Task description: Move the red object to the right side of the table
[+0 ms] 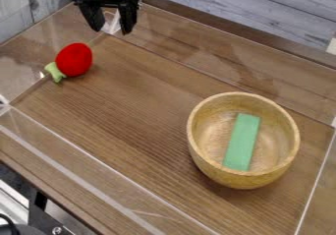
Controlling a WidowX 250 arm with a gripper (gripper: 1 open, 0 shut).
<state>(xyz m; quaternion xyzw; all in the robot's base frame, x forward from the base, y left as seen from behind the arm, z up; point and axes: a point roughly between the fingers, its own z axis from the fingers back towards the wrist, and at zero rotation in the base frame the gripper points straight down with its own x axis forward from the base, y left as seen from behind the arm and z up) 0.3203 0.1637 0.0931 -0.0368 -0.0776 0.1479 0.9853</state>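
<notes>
The red object (75,58), a small red toy fruit with a green stem piece at its lower left, lies on the left side of the brown wood-grain table (157,96). My gripper (110,23) hangs above the table's far left part, up and to the right of the fruit and apart from it. It points down, its two dark fingers stand open, and nothing is between them.
A wooden bowl (199,131) sits on the right side of the table with a flat green block (245,141) inside it. Low clear acrylic walls (39,131) border the tabletop, with a small clear piece just behind the gripper.
</notes>
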